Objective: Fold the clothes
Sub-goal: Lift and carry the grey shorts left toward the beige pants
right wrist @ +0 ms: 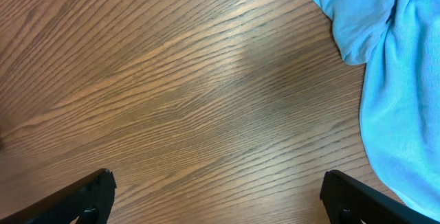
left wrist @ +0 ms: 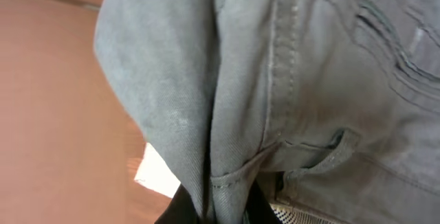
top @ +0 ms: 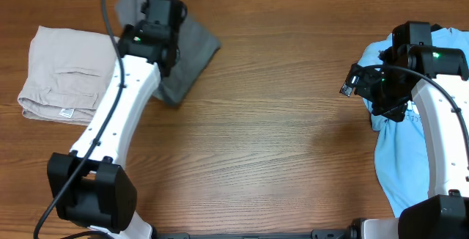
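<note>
**Shorts held by one bunched fold: a slip or a crooked fold is the risk**

The grey shorts are at the far left of the table, held up off it, just beside the folded beige garment. The left gripper appears closed on a thick pleat of them near the waistband.

With only this bunched grip, the cloth may slide out when pulled, or drag into the beige garment. Layers pinched together would probably fold unevenly.

Up close the shorts are a plain woven grey, with a stitched seam running down, a belt loop and a slit pocket. The fabric looks fairly stiff and holds deep creases.

Well away on the other side, the right gripper is wide open and holds nothing, over bare wood beside a light blue cloth.
</note>
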Controlling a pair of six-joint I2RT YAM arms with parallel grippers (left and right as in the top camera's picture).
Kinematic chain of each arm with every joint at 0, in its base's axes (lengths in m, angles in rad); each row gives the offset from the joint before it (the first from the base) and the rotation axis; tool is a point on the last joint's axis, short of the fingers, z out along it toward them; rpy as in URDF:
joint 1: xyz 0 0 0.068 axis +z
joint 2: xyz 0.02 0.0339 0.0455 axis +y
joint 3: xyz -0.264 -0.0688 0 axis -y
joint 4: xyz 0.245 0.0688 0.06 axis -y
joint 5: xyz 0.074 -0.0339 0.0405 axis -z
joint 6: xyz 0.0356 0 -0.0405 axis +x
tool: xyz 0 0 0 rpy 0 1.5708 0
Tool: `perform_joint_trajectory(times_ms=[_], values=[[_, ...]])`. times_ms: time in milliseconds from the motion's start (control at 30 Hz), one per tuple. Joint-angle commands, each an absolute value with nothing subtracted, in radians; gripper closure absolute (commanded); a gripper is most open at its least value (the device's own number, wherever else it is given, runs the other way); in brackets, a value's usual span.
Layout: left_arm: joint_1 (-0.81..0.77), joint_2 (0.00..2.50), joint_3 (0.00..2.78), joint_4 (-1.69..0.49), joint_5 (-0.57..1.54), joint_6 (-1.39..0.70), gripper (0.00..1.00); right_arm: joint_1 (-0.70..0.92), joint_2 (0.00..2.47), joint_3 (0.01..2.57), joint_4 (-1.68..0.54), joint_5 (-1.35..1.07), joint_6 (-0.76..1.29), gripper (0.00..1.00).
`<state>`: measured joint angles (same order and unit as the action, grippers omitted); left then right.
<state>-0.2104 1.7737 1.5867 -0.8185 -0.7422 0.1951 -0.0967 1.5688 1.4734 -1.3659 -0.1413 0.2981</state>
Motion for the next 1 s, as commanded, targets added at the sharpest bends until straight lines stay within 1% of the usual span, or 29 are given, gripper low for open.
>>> perform_joint_trajectory(times_ms=[0, 267, 433, 767, 833, 967], values=[[-0.161, 1.768, 1.65, -0.808, -0.81, 0.227, 0.96, -0.097, 1.567, 1.49, -1.363, -0.134, 0.295, 0.0], [-0.057, 1.74, 1.681, -0.806, -0.8, 0.232, 0.96, -0.097, 1.567, 1.49, -1.363, -0.134, 0.295, 0.0], [0.022, 1.728, 1.681, -0.802, -0.736, 0.228, 0.96, -0.097, 1.567, 1.49, -1.363, -0.134, 0.295, 0.0], [0.186, 1.726, 1.681, -0.803, -0.627, 0.106, 0.96, -0.097, 1.567, 1.49, -1.363, -0.134, 0.295, 0.0], [0.227, 1.725, 1.681, -0.803, -0.591, 0.075, 0.96, -0.097, 1.567, 1.49, -1.363, -0.134, 0.295, 0.0], [0.312, 1.725, 1.681, -0.802, -0.422, 0.062, 0.96, -0.097, 1.567, 1.49, -1.363, -0.134, 0.295, 0.0]])
